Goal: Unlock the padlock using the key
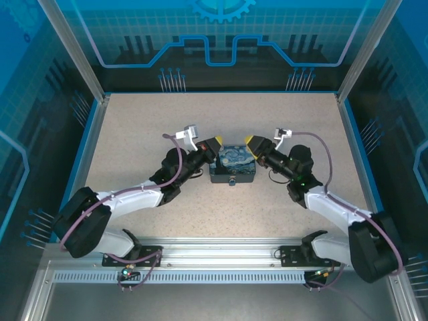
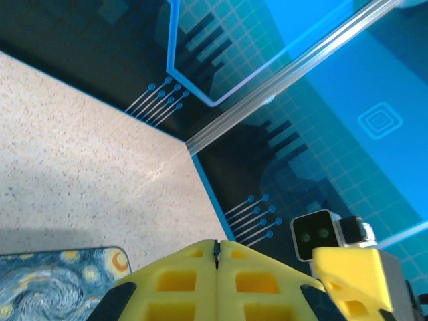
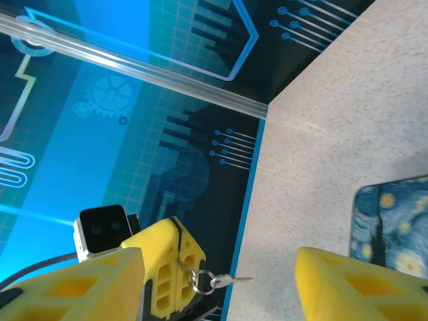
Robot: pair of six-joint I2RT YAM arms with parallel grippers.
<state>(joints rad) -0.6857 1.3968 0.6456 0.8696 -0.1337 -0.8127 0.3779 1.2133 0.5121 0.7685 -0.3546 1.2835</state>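
My left gripper (image 1: 215,142) leans at the box (image 1: 232,164), clamped on the key (image 3: 231,280); right gripper (image 1: 250,141) opposite, jaws apart. Padlock (image 1: 232,181) seems tiny, dark.

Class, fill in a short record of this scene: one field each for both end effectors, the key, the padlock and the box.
left end effector: shut on the key
right end effector: open, empty
key: on a small ring, sticking out sideways
padlock: at the box's near side, untouched
box: swirly painted lid, between both arms
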